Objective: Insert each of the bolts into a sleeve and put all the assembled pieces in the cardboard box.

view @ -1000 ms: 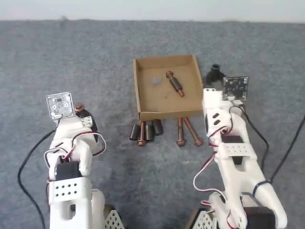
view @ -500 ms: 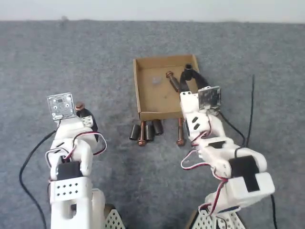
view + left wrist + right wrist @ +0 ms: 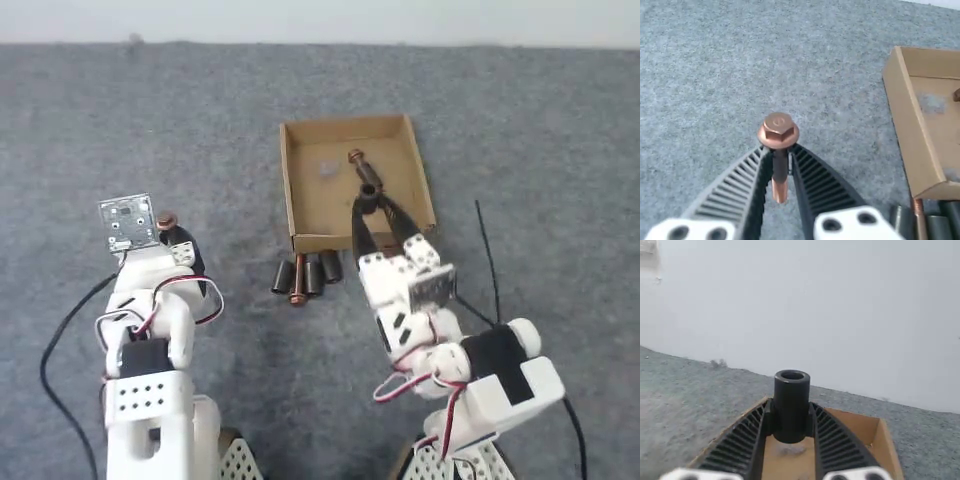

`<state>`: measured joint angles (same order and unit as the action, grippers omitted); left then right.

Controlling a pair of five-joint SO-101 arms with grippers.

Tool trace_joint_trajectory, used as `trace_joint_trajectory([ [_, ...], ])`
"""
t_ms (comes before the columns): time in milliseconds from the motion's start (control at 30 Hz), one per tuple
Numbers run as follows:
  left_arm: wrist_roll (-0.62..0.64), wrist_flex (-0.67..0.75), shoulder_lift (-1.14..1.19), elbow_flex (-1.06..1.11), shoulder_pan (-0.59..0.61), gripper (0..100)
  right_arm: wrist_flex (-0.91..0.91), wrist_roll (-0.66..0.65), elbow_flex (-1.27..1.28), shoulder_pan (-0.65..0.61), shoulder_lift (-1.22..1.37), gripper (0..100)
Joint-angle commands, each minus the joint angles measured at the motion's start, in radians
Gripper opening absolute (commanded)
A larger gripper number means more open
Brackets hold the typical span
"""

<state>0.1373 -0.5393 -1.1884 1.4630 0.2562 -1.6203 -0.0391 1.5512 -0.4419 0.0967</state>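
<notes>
Left pincer (image 3: 781, 155) is clamped on 1 copper bolt (image 3: 778, 132); right pincer (image 3: 791, 420) grips 1 black sleeve (image 3: 791, 400) above the cardboard box (image 3: 875, 435).

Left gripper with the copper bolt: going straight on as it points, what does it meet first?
Probably only the grey carpet; the left gripper, holding the copper hex-head bolt, points aside of the brown cardboard box.

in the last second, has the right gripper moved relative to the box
Yes. The right gripper, shut on a sleeve, swung from outside the right wall of the cardboard box to over its near part.
</notes>
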Motion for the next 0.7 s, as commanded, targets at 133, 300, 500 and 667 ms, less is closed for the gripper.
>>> trace_joint_trajectory([
  [133,0.0,0.035,-0.034,-0.004,0.002,1,-0.062,-0.02,0.097,-0.156,-0.008,0.6],
  [300,0.0,0.035,-0.034,-0.004,0.002,1,-0.085,-0.02,0.123,-0.177,-0.008,0.6],
  [500,0.005,0.094,-0.034,0.005,0.0,1,-0.079,-0.014,0.12,-0.177,0.001,0.6],
  [667,0.025,0.242,-0.035,0.018,-0.058,1,-0.079,-0.014,0.12,-0.18,0.002,0.6],
])
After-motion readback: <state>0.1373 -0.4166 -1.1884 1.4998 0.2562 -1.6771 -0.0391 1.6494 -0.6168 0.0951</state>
